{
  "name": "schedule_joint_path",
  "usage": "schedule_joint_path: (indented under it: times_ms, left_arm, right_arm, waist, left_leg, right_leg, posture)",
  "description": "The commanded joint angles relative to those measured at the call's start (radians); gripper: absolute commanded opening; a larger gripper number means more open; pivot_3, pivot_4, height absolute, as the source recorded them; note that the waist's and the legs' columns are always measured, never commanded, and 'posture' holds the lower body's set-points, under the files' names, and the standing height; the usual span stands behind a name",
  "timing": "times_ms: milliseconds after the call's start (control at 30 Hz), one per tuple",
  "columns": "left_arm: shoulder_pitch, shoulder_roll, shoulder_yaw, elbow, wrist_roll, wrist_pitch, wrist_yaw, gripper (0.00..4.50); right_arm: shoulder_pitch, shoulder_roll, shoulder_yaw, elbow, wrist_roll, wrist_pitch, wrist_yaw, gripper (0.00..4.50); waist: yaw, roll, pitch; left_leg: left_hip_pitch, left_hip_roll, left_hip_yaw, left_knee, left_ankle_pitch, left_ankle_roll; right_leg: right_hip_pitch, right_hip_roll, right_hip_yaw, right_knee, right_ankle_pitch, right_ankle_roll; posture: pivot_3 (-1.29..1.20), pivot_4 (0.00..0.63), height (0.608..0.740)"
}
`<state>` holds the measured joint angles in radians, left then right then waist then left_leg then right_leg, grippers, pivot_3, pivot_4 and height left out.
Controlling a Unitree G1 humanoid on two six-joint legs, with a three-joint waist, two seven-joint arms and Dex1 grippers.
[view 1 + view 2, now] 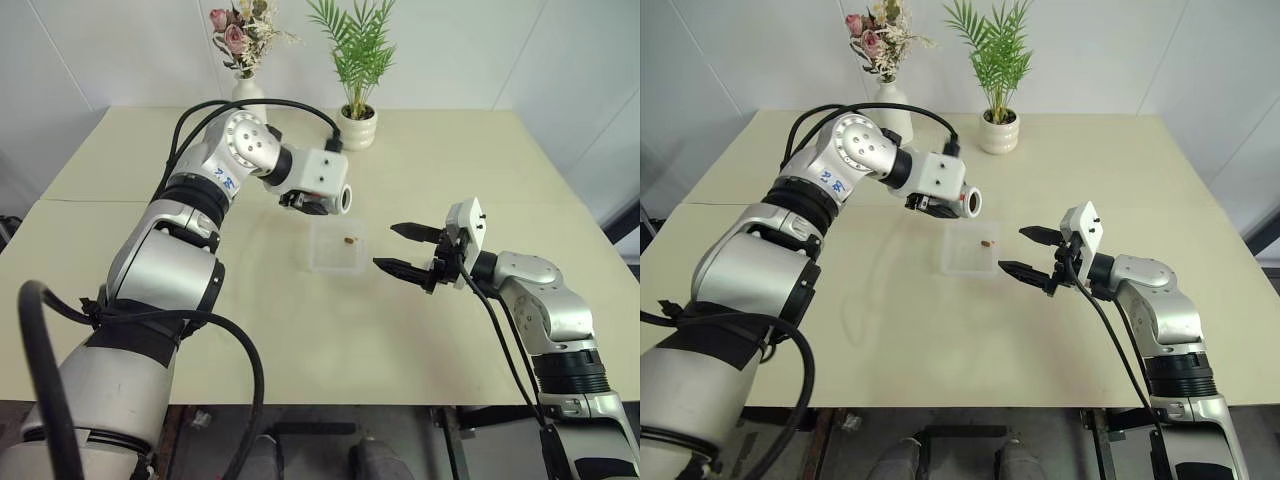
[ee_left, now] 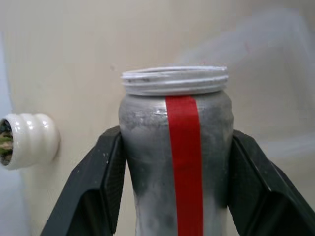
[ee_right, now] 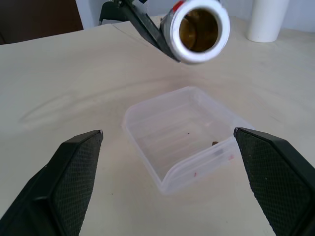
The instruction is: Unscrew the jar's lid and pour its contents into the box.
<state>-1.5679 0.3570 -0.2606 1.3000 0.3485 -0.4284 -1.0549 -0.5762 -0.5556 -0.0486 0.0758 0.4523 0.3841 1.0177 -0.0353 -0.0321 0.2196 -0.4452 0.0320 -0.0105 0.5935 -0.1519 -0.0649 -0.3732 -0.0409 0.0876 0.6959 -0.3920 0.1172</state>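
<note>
Test room — table with flowers and a potted plant, white walls (image 1: 130,50)

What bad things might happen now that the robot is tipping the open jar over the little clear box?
The jar, lidless and lying sideways in the left gripper, hangs above the box's far edge, so any bits left inside might fall onto the table. The box is light and shallow; the open right gripper right beside it may nudge it away.

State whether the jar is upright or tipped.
Tipped: the jar lies roughly level in the left claw, its open mouth facing sideways above the box.
</note>
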Motion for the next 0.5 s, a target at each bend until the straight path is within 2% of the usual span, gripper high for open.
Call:
schedule_joint_path:
  times_ms: [33,367,500]
  left_arm:
    - [0.05,0.012,0.177,-0.083,-0.203,0.11,-0.009,2.5]
    - [0.312,0.076,0.432,-0.367,-0.476,0.396,0.101,2.5]
    - [0.446,0.079,0.53,-0.522,-0.577,0.439,0.18,2.5]
  right_arm:
    - [0.004,-0.018,-0.025,-0.057,0.023,0.007,0.001,4.49]
    - [-0.001,-0.029,-0.032,-0.051,0.024,0.015,-0.001,4.49]
    - [0.005,-0.024,-0.033,-0.053,0.021,0.009,-0.013,4.49]
  waist:
    - [-0.003,0.0,0.0]
    - [-0.018,0.0,0.0]
    - [-0.021,0.0,0.0]
  left_leg:
    - [0.0,0.0,0.0,0.0,0.0,0.0]
    - [0.001,0.001,-0.002,0.003,0.0,0.001]
    - [0.001,0.001,-0.003,0.003,-0.001,0.003]
  right_leg:
    - [0.0,0.0,0.0,0.001,0.0,0.0]
    - [0.001,0.0,-0.001,0.004,0.0,0.0]
    - [0.003,0.0,-0.002,0.003,0.001,0.0]
  posture:
    - [0.0,0.15,0.74]
    - [0.0,0.15,0.74]
    - [0.0,0.15,0.74]
